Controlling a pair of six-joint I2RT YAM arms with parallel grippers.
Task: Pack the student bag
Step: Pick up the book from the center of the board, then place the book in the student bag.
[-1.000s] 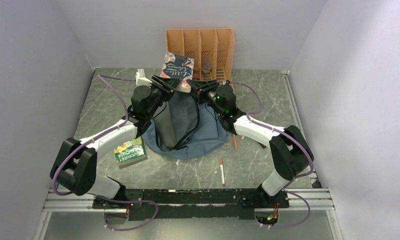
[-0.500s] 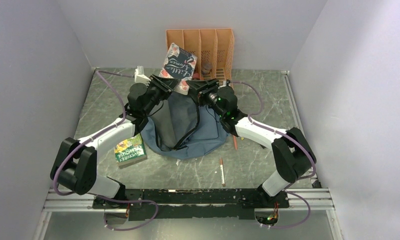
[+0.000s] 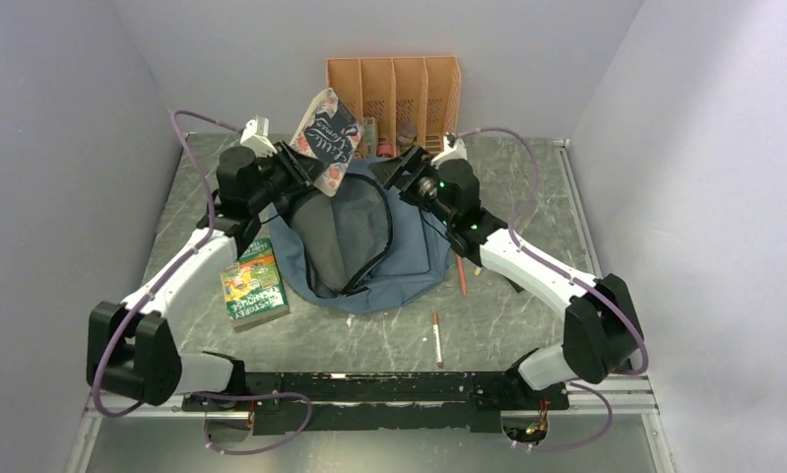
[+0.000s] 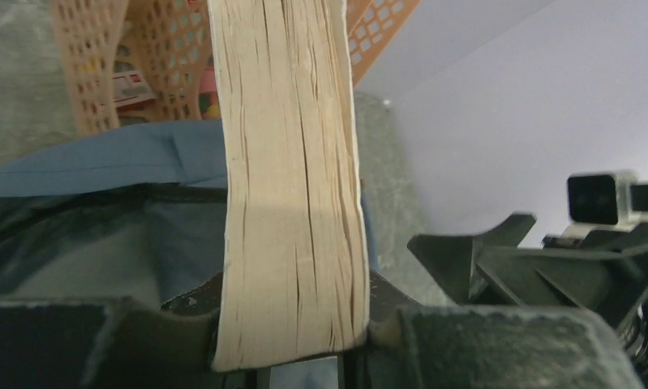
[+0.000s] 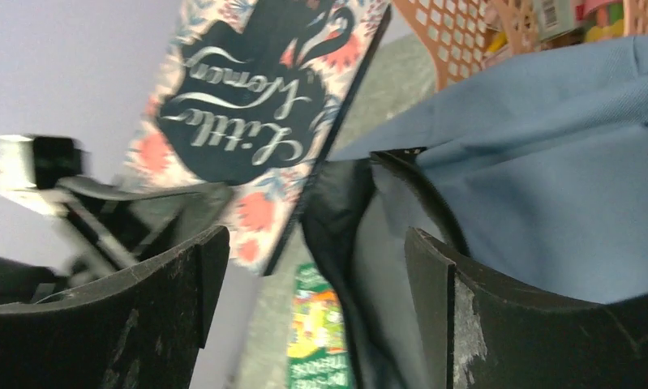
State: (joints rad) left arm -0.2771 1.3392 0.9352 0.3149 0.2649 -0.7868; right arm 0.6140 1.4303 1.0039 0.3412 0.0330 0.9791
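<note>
The student bag (image 3: 409, 281) lay open below and right of your left gripper (image 3: 302, 169), clamped on the tilted book (image 3: 326, 133); your right gripper (image 3: 395, 169) stood spread, empty.

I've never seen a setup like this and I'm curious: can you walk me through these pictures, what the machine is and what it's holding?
These are two robot arms bolted at the near edge of a table. The wide picture looks down from above and behind them; the two close-ups come from a camera on each wrist. The left gripper is clamped on a paperback titled Little Women, held tilted above the far side of the open blue backpack. The right gripper is open and empty. A green book, a white pen and an orange file organizer are also there.
</note>
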